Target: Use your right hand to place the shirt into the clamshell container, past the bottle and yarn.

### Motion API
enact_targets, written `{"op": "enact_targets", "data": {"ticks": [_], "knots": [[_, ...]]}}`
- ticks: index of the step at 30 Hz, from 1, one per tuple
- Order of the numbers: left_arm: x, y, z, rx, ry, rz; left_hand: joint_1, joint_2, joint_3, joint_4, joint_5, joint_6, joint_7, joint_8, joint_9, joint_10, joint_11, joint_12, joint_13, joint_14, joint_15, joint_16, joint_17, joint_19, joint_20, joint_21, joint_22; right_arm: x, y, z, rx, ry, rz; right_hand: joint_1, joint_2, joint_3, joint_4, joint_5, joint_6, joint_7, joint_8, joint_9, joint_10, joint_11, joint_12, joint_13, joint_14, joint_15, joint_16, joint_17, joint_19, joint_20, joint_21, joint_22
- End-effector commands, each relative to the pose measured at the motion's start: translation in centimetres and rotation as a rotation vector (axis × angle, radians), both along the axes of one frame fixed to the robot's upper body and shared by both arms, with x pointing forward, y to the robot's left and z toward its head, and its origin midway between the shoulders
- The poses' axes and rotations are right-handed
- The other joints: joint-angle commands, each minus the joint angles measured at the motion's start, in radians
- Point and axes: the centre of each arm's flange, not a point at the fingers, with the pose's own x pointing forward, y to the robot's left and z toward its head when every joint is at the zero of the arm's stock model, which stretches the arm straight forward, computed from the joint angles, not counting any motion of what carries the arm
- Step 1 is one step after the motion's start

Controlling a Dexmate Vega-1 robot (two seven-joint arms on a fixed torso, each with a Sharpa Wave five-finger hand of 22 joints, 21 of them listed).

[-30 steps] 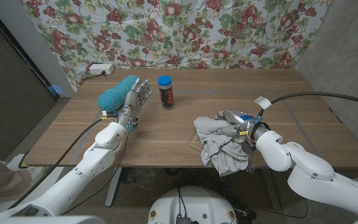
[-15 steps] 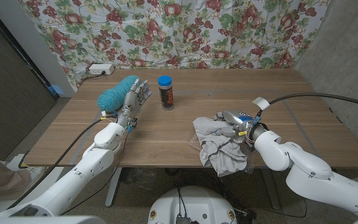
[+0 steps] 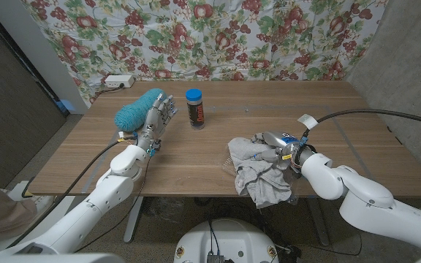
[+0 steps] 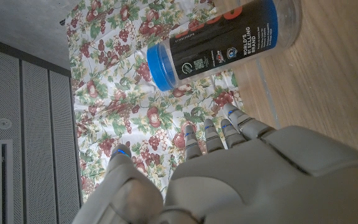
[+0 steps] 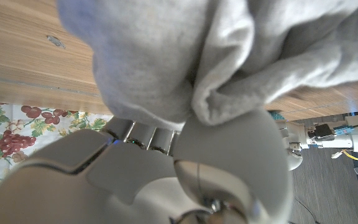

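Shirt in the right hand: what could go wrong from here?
The shirt hangs in loose folds from the right hand, part of it past the table's near edge; the hanging cloth could snag on the edge or slip from the grip. The clamshell container is mostly covered by the cloth, so a trailing fold might drag it. The bottle stands upright and could topple if swept.

Pale grey two-armed robot
Smooth white-grey arm shells, black cables, silvery left hand (image 3: 155, 119) with blue-marked fingertips (image 4: 119, 150).
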Motion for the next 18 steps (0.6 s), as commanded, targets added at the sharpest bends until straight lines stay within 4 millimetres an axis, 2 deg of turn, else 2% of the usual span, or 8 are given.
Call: {"op": "enact_targets", "data": {"ticks": [1, 4, 6, 7, 10, 11, 15, 18], "knots": [[-0.3, -0.5, 0.1, 0.006, -0.005, -0.004, 0.007, 0.008, -0.002, -0.001, -0.003, 0.003, -0.006, -0.002, 0.003, 0.013, 0.001, 0.004, 0.004, -0.005, -0.07, -0.001, 0.004, 0.007, -0.053, 0.004, 0.006, -0.7, -0.9, 0.2, -0.009, 0.001, 0.004, 0.019, 0.076, -0.004, 0.025, -0.008, 0.001, 0.004, -0.038, -0.027, 0.026, -0.039, -0.018, -0.051, -0.036, -0.118, -0.098, -0.053, -0.01, -0.146, -0.025, 0.0], [-0.2, -0.7, 0.2, 0.01, -0.004, -0.006, 0.007, 0.008, -0.002, -0.001, -0.003, 0.003, -0.005, -0.002, 0.003, 0.013, 0.0, 0.004, 0.004, -0.005, -0.069, -0.001, 0.004, 0.007, -0.053, 0.004, 0.006, -1.0, -1.4, 0.4, -0.004, -0.013, -0.01, -0.027, 0.083, -0.01, 0.051, -0.014, 0.004, 0.01, -0.055, -0.039, 0.022, -0.024, -0.026, -0.08, -0.038, -0.116, -0.129, -0.063, -0.005, -0.145, -0.03, 0.003], [-0.1, -0.8, 0.2, 0.012, -0.001, -0.006, 0.007, 0.008, -0.002, -0.001, -0.003, 0.004, -0.005, -0.001, 0.003, 0.011, 0.0, 0.003, 0.004, -0.005, -0.07, -0.001, 0.004, 0.007, -0.053, 0.004, 0.006, -1.1, -1.9, 0.4, 0.027, -0.007, -0.005, -0.088, 0.101, -0.016, 0.093, -0.024, 0.009, 0.012, -0.068, -0.048, 0.023, -0.019, -0.02, -0.087, -0.033, -0.115, -0.15, -0.067, -0.001, -0.144, -0.041, 0.001], [-0.1, -0.9, 0.3, 0.012, 0.0, -0.009, 0.007, 0.008, -0.002, -0.001, -0.003, 0.003, -0.005, -0.002, 0.003, 0.012, 0.0, 0.003, 0.004, -0.005, -0.07, -0.001, 0.004, 0.007, -0.053, 0.004, 0.006, -1.1, -2.0, 0.4, 0.029, -0.015, -0.01, -0.104, 0.106, -0.015, 0.103, -0.028, 0.01, 0.02, -0.074, -0.052, 0.017, -0.007, -0.019, -0.089, -0.032, -0.115, -0.158, -0.067, 0.001, -0.147, -0.043, 0.002], [0.0, -1.3, 0.5, 0.02, -0.005, -0.014, 0.007, 0.008, -0.002, -0.001, -0.003, 0.003, -0.006, -0.002, 0.003, 0.012, 0.0, 0.003, 0.004, -0.005, -0.07, -0.001, 0.004, 0.007, -0.053, 0.004, 0.006, -1.3, -2.1, 0.5, 0.032, -0.02, -0.008, -0.144, 0.111, -0.011, 0.129, -0.039, 0.009, 0.03, -0.091, -0.062, 0.012, 0.002, -0.016, -0.099, -0.037, -0.112, -0.181, -0.069, 0.006, -0.15, -0.05, 0.002], [0.1, -1.4, 0.6, 0.021, -0.005, -0.018, 0.007, 0.008, -0.002, -0.001, -0.003, 0.003, -0.007, -0.002, 0.003, 0.012, 0.0, 0.003, 0.004, -0.005, -0.071, -0.001, 0.004, 0.007, -0.054, 0.004, 0.006, -1.3, -2.1, 0.5, 0.026, -0.024, -0.008, -0.153, 0.11, -0.01, 0.134, -0.043, 0.008, 0.033, -0.097, -0.065, 0.005, 0.011, -0.021, -0.108, -0.043, -0.11, -0.191, -0.071, 0.007, -0.152, -0.052, 0.002], [0.2, -1.6, 0.8, 0.024, -0.008, -0.018, 0.007, 0.007, -0.002, -0.001, -0.003, 0.003, -0.005, -0.002, 0.003, 0.012, 0.001, 0.003, 0.004, -0.005, -0.07, 0.0, 0.004, 0.007, -0.055, 0.004, 0.006, -1.4, -2.4, 0.6, 0.03, -0.025, -0.005, -0.163, 0.105, -0.006, 0.139, -0.049, 0.0, 0.033, -0.11, -0.071, -0.012, 0.012, -0.029, -0.118, -0.055, -0.111, -0.207, -0.072, 0.004, -0.154, -0.061, 0.0], [0.3, -1.7, 0.9, 0.023, -0.006, -0.018, 0.007, 0.007, -0.003, -0.002, -0.003, 0.003, -0.005, -0.002, 0.003, 0.013, 0.001, 0.003, 0.004, -0.005, -0.07, -0.001, 0.004, 0.007, -0.054, 0.004, 0.006, -1.3, -2.5, 0.7, 0.033, -0.024, -0.005, -0.18, 0.097, -0.002, 0.146, -0.058, -0.013, 0.038, -0.128, -0.08, -0.034, 0.018, -0.038, -0.129, -0.074, -0.11, -0.231, -0.074, 0.0, -0.154, -0.075, -0.001]]}}
